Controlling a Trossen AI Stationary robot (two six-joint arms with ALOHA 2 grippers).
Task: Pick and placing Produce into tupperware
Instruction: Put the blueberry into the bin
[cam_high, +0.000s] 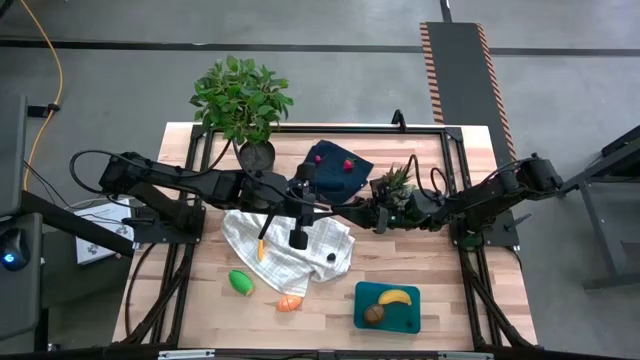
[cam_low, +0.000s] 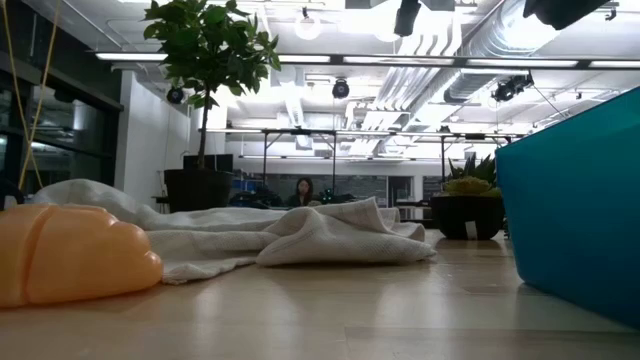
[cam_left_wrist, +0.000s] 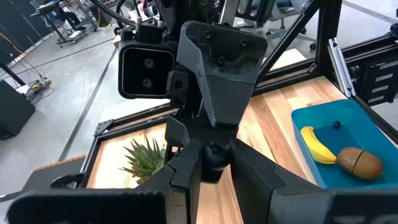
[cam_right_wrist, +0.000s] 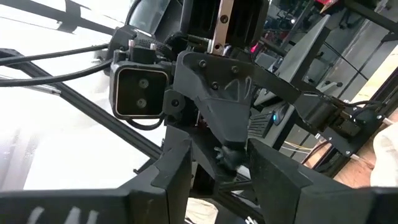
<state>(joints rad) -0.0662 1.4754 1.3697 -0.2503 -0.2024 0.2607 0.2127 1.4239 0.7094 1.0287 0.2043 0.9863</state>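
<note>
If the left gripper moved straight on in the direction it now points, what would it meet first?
Most likely the right gripper: it faces the left gripper head-on, and the left wrist view shows it directly ahead, close.

Two dark arms of matte black segments, jointed, on black frame rails at the table edges. Left arm (cam_high: 170, 180) trailing looped black cables near its base; right arm (cam_high: 500, 190) likewise cabled along its links. Left gripper (cam_high: 329, 208) and right gripper (cam_high: 368, 213) both black, angular moulded housings with recessed screws. Boxy black camera module with two round lenses at about ten o'clock of each housing in the wrist views. Fingers (cam_left_wrist: 267, 186) broad, flat, dark grey. Silver slotted strip above the housing in the right wrist view.
</note>
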